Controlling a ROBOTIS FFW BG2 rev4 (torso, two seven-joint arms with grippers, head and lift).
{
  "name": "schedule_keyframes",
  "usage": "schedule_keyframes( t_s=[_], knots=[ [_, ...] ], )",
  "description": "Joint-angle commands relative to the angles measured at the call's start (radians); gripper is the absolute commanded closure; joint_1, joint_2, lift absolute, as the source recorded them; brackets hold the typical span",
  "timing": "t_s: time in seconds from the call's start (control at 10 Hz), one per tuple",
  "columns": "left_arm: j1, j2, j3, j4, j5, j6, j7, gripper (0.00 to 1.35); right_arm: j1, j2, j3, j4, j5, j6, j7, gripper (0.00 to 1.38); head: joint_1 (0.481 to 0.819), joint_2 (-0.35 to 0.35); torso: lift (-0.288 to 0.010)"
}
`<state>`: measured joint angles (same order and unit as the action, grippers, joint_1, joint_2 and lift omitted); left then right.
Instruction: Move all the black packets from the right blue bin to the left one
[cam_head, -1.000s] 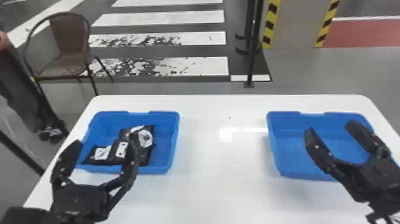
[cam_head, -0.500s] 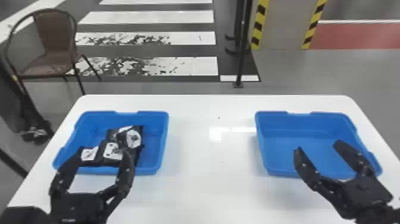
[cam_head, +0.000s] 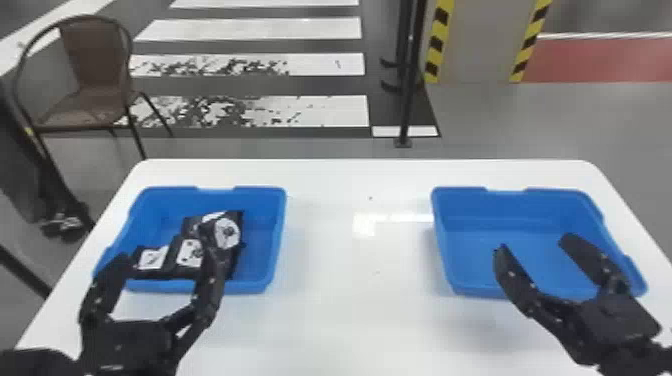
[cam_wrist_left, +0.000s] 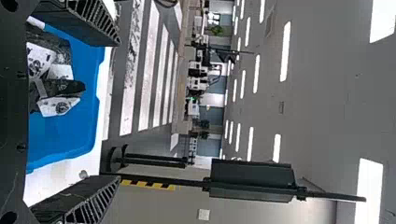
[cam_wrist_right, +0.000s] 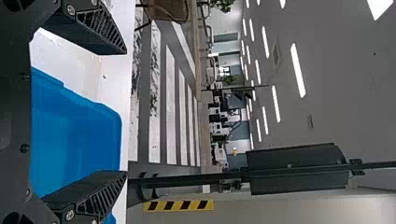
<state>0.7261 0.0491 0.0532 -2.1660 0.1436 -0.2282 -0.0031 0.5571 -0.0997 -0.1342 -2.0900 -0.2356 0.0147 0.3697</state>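
The black packets (cam_head: 189, 252) lie together in the left blue bin (cam_head: 257, 286), some of them overlapping. The left hand (cam_head: 169, 247) is at the near side of this bin, its two fingers apart, with nothing between them. The right hand (cam_head: 533, 242) is at the right blue bin (cam_head: 462, 285), also with fingers apart. Both bins stand on the white counter (cam_head: 345, 320).

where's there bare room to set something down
Widest is the white tabletop between the left bin and right bin; the right bin's floor is bare too, with the right hand close by. Crowded: the left bin, holding black packets, the left hand at its near side.
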Motion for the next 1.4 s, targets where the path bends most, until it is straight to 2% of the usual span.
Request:
schedule_keyframes(
  t_s=[0.0, 0.7, 1.3],
  knots=[
    [0.0, 0.0, -0.001, 0.0, 0.0, -0.01, 0.0, 0.0, 0.0, 0.0, 0.001, -0.002, 0.0, 0.0, 0.0, 0.12, 0.695, 0.047, -0.14],
    [0.003, 0.003, -0.005, 0.0, 0.0, -0.034, 0.0, 0.0, 0.029, 0.008, 0.003, -0.015, 0.0, -0.074, -0.04, 0.14, 0.695, 0.036, -0.14],
    [0.003, 0.002, -0.001, 0.0, 0.002, -0.047, 0.0, 0.0, 0.034, 0.008, 0.003, -0.015, -0.01, -0.088, -0.049, 0.14, 0.695, 0.035, -0.14]
  ],
)
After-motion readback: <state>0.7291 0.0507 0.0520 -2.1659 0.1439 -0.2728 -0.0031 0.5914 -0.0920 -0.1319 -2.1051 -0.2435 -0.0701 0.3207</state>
